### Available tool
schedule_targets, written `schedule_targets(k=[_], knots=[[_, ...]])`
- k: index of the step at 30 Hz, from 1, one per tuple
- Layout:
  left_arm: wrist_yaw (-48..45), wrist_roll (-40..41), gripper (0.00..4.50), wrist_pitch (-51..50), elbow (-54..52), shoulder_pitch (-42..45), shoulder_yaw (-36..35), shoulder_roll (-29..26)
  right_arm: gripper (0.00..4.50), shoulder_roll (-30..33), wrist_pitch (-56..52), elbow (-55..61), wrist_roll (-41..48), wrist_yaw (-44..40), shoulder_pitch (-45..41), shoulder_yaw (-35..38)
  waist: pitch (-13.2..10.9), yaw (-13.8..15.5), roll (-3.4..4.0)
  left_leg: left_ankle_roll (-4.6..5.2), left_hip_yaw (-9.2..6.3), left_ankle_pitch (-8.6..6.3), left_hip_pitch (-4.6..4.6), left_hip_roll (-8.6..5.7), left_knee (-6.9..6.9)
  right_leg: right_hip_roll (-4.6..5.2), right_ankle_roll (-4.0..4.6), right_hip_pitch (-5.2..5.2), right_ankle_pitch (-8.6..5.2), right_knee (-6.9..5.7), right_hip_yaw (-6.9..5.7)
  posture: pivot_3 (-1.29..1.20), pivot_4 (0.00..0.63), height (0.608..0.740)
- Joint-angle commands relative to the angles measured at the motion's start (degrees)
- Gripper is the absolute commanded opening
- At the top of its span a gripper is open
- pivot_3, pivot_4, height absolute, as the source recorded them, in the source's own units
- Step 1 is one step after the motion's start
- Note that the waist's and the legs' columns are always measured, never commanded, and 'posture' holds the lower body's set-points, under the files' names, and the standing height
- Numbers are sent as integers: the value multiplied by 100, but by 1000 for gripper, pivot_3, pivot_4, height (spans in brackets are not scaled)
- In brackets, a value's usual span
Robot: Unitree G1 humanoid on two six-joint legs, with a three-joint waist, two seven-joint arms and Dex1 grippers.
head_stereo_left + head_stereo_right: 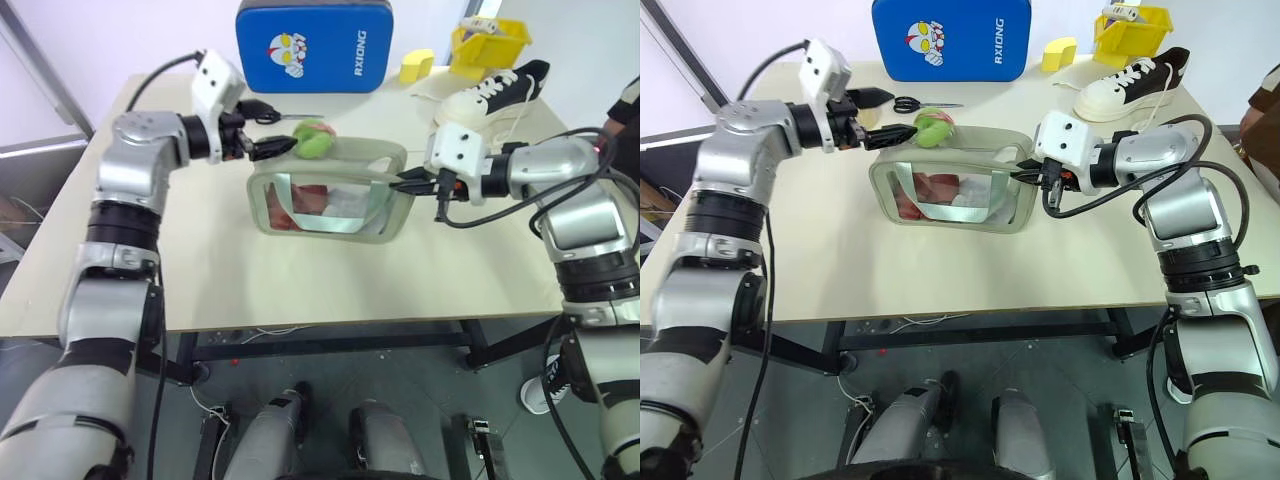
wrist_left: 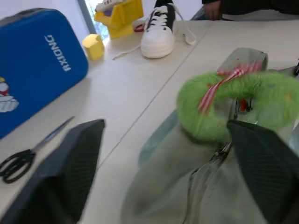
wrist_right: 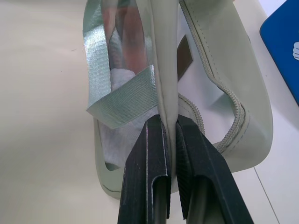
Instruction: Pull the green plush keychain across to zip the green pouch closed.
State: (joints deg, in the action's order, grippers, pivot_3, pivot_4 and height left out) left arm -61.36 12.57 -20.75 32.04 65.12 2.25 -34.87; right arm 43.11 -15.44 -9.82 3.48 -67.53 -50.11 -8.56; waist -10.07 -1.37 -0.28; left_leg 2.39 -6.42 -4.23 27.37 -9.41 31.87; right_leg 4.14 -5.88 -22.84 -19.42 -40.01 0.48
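I have a pale tabletop (image 1: 300, 280) in front of me, with a blue case (image 1: 314, 45) standing at its far edge, a yellow bin (image 1: 490, 45) in the far right corner, a yellow block (image 1: 417, 66) beside it and a black-and-white sneaker (image 1: 492, 95) lying near my right arm. Black scissors (image 1: 908, 103) lie on the table between the case and my left gripper (image 1: 272, 130).

The green pouch (image 1: 330, 190) stands mid-table, its clear window facing me; red and white contents show through it. The green plush keychain (image 1: 313, 139) sits on the pouch's top at its left end.

The head views show my left gripper just left of the keychain, fingers spread and holding nothing. The left wrist view adds a red-and-white ribbon (image 2: 219, 86) on the plush, with the keychain beyond the two parted fingers, nearer one of them.

My right gripper (image 1: 408, 183) is at the pouch's right end. The right wrist view shows what the head views cannot: its fingers are clamped on the pouch's fabric edge, beside the light green strap (image 3: 124, 95).
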Motion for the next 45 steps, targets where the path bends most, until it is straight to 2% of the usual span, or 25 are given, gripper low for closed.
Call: schedule_targets(k=[1,4,7,13,16,23,27,30,35,40,45], knots=[[-522,371,4491,-572,-950,-368,-275,-591,0,-54,93,-2,-6,14,-167,-14,1,-29,1,0,0,0,0,0,-4,-1,0,-3,0,0,2,0,150,740],[-634,514,4491,-920,-1679,-1033,-275,-868,0,-114,149,-88,-11,24,-233,-36,2,-81,5,0,0,0,-7,0,-11,-1,1,2,0,0,3,0,150,740],[-379,453,4491,-992,-2178,-1543,-205,-826,0,-167,179,-148,-24,25,-293,-66,2,-57,4,0,-2,0,-10,0,-10,-2,1,8,-1,0,0,0,150,740],[167,-12,4491,-396,-1761,-1698,4,-437,0,-195,202,-196,-41,-20,-333,-68,1,-51,3,0,-3,0,-9,0,-10,-1,1,6,0,0,0,0,150,740],[226,-42,3688,-259,-1526,-1645,-17,-346,0,-188,198,-188,-39,-37,-329,-69,1,-63,3,0,-2,0,-9,0,-11,-1,1,5,-1,0,1,0,150,740],[-3,162,47,-422,-1750,-1631,-86,-403,0,-171,267,-274,-102,2,-372,-53,1,-79,3,0,-2,0,-6,0,-11,-1,1,2,-1,0,1,0,150,740],[-5,150,47,-480,-1848,-1655,-53,-408,0,-223,225,-393,-98,73,-430,-32,1,-81,3,0,-2,0,-6,0,-11,-1,1,1,-1,0,1,0,150,740],[44,134,0,-558,-1971,-1717,-19,-376,1091,-178,68,-520,-12,-62,-569,-7,1,-76,4,0,-3,0,-6,0,-11,-1,1,1,-1,0,1,0,150,740],[79,123,0,-622,-2071,-1776,-34,-400,3597,-158,142,-866,-28,-203,-1264,3,-3,-85,10,0,-2,0,-4,0,-14,-1,1,-3,-1,1,1,0,150,740],[93,130,0,-653,-2149,-1843,-54,-430,3597,-936,-616,-813,569,13,-1715,189,-3,-114,10,-2,-2,1,-3,0,-21,-1,1,-7,-1,0,3,0,150,740],[110,138,0,-685,-2195,-1868,-62,-434,3597,-1648,-673,-1002,544,384,-1801,43,-3,-98,10,-3,-1,2,-2,0,-23,-2,1,-11,0,0,4,0,150,740]])
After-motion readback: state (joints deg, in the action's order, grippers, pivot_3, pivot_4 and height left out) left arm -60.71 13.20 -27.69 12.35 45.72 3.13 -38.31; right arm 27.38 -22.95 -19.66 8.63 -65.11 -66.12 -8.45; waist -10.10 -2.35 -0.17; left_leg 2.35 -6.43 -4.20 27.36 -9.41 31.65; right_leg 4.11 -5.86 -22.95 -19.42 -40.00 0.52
